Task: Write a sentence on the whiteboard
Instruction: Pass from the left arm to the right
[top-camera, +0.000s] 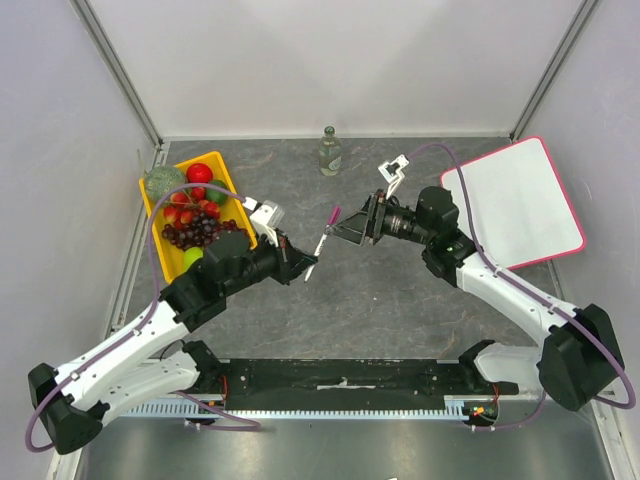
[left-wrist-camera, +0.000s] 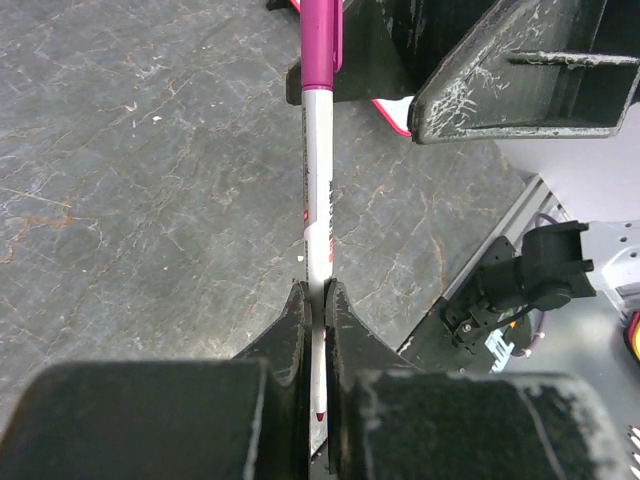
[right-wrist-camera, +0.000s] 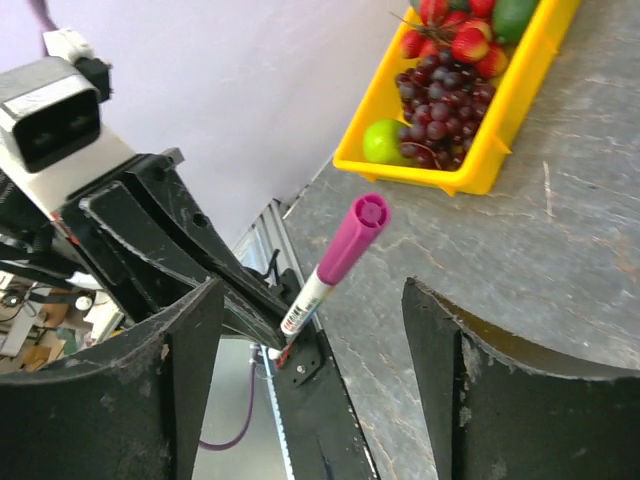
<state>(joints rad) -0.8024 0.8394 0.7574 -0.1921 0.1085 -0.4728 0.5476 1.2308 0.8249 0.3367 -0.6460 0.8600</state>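
Marker (top-camera: 322, 240) in left hand (top-camera: 305, 265), whiteboard (top-camera: 520, 200) at right edge

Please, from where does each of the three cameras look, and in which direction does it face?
Top external: above and behind the bases, looking down on the table; both arms show.
Left wrist: looks along the marker held in the left gripper, toward the other arm.
Right wrist: looks past the open right gripper toward the yellow tray.
Shared: both wrist views show the marker.

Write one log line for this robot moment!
left gripper: shut on marker | right gripper: open, facing marker | whiteboard: no writing seen
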